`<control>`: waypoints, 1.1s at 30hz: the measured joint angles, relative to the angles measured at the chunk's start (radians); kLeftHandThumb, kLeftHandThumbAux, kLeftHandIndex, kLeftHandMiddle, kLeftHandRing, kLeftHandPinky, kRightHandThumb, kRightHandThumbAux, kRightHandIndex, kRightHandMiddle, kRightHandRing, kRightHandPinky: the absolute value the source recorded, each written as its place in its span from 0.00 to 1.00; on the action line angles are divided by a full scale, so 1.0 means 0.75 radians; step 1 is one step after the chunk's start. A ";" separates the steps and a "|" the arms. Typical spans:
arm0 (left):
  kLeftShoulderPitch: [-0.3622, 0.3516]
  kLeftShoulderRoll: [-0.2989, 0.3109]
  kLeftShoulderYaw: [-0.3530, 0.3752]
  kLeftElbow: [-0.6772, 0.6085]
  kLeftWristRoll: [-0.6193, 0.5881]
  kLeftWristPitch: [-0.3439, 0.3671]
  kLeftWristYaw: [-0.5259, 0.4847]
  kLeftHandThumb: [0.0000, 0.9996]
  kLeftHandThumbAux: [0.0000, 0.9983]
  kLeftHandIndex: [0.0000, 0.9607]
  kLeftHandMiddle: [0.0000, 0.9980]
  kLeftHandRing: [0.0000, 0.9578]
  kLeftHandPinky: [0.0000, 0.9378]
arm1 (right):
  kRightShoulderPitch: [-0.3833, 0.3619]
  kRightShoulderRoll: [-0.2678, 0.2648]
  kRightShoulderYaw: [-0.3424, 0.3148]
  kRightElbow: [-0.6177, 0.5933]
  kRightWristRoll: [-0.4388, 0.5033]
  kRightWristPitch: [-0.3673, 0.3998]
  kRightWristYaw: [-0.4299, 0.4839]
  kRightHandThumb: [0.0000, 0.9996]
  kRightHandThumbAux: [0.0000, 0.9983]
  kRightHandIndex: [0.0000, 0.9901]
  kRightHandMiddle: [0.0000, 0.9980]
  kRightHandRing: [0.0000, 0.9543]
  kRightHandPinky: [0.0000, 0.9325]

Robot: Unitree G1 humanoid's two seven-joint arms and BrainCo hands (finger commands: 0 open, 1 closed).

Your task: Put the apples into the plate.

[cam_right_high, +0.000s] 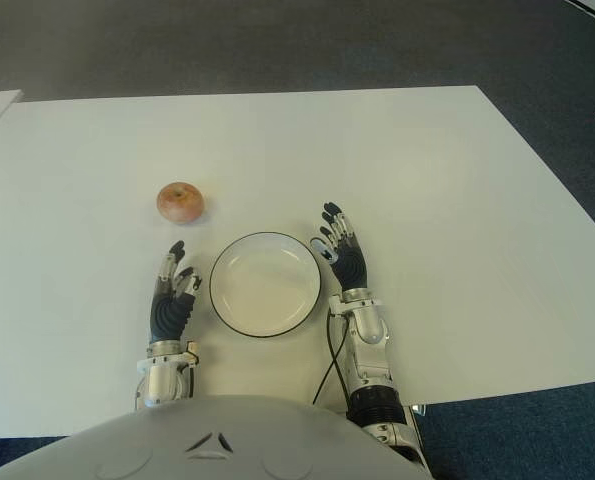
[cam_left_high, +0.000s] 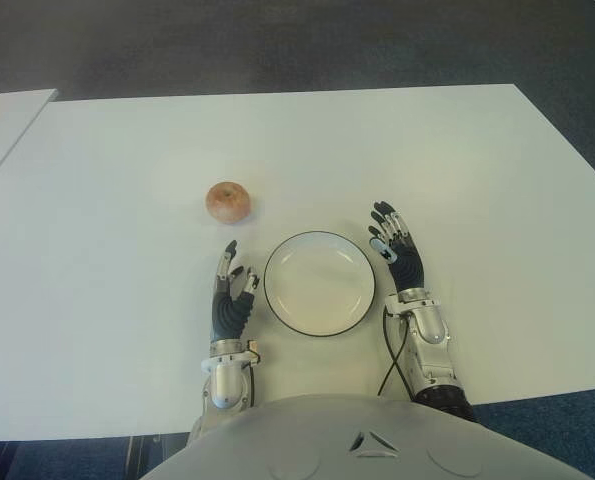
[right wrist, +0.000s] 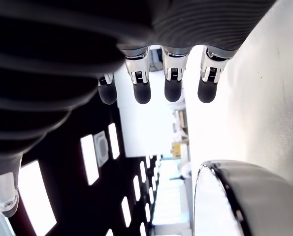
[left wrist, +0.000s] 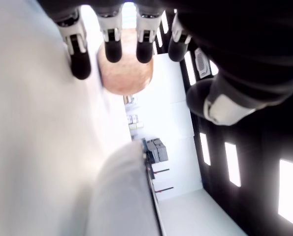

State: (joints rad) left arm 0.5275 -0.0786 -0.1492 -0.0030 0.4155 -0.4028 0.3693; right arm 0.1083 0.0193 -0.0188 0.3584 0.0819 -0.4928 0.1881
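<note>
White table (cam_left_high: 497, 180) holds the apple (cam_left_high: 228, 201) just beyond the empty, spread-fingered left hand (cam_left_high: 232, 295); right hand (cam_left_high: 397, 248) likewise relaxed.

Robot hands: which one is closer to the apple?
The left robot hand: the apple lies just beyond its fingertips, left of the plate. The right robot hand is across the plate.
</note>
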 measured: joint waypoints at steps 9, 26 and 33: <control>0.034 -0.012 -0.014 -0.324 0.481 0.304 0.038 0.16 0.41 0.03 0.02 0.00 0.03 | -0.008 0.005 -0.002 0.008 0.000 -0.014 -0.001 0.11 0.51 0.00 0.00 0.00 0.00; -0.014 0.127 -0.006 -0.653 1.007 0.765 -0.221 0.33 0.34 0.08 0.00 0.00 0.04 | -0.059 0.011 0.001 0.092 -0.030 -0.030 -0.032 0.13 0.55 0.00 0.00 0.00 0.00; -0.095 0.238 0.012 -0.687 1.167 0.844 -0.431 0.29 0.35 0.08 0.00 0.00 0.05 | -0.091 0.012 0.000 0.128 -0.033 -0.041 -0.040 0.13 0.56 0.00 0.00 0.00 0.01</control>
State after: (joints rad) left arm 0.4564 0.1001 -0.1403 -0.5187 1.2910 0.2302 0.0459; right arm 0.0404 0.0280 -0.0190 0.4543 0.0572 -0.5232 0.1578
